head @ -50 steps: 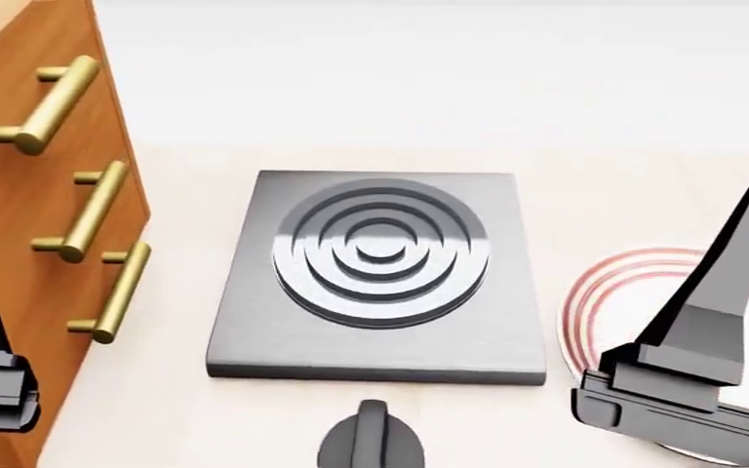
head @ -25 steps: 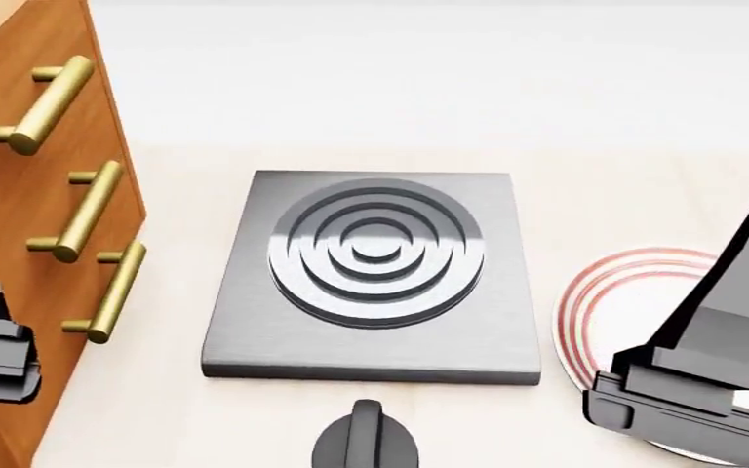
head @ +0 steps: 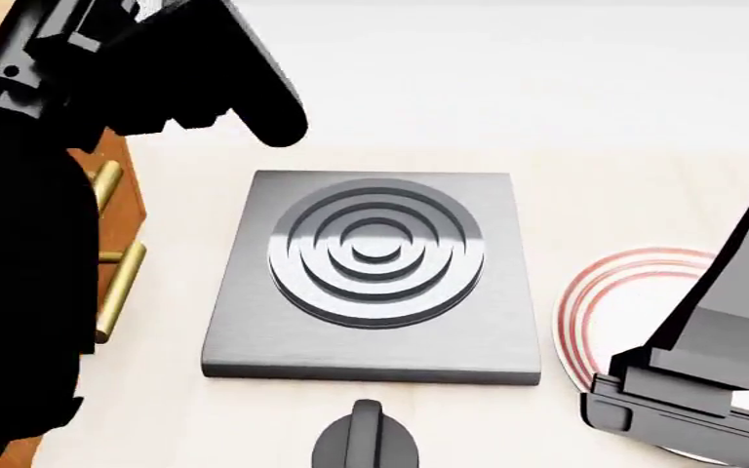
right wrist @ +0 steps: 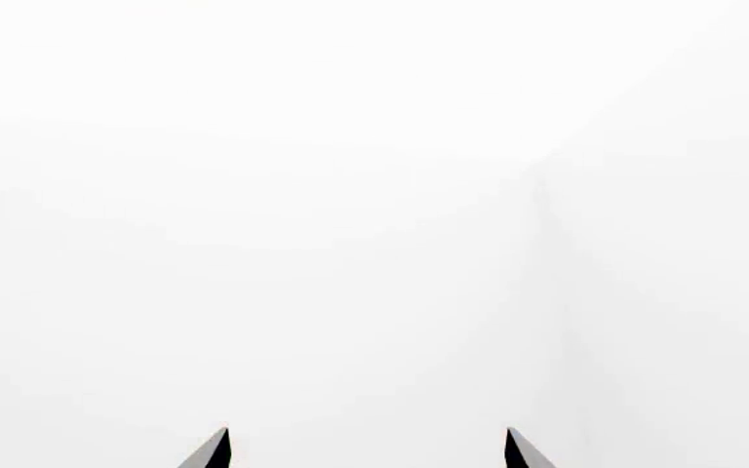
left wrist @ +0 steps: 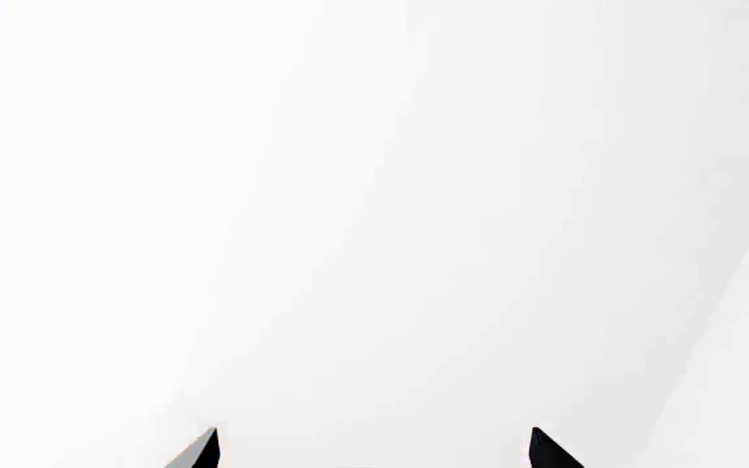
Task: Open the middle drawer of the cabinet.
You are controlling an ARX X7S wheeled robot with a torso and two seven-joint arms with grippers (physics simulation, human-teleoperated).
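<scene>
Left wrist view: two dark fingertips [left wrist: 206, 450] of the left gripper [left wrist: 372, 453] stand wide apart at the bottom edge, empty, against blank white.

Head view: the black left arm [head: 36, 244] fills the upper left, hiding most of the reddish-brown wooden cabinet [head: 121, 210]; two brass bar handles [head: 117, 291] peek out, and which belongs to the middle drawer I cannot tell. A grey square stove plate [head: 372, 275] sits at centre. No writing is legible.

Right wrist view: the right gripper [right wrist: 364, 453] is likewise spread, empty.

Grey stove plate [head: 372, 278] with raised concentric rings lay flat on the pale bench [head: 583, 185], dark knob [head: 366, 444] beside its front edge, red-ringed white plate [head: 622, 302] partly under the right hand [head: 726, 322]
</scene>
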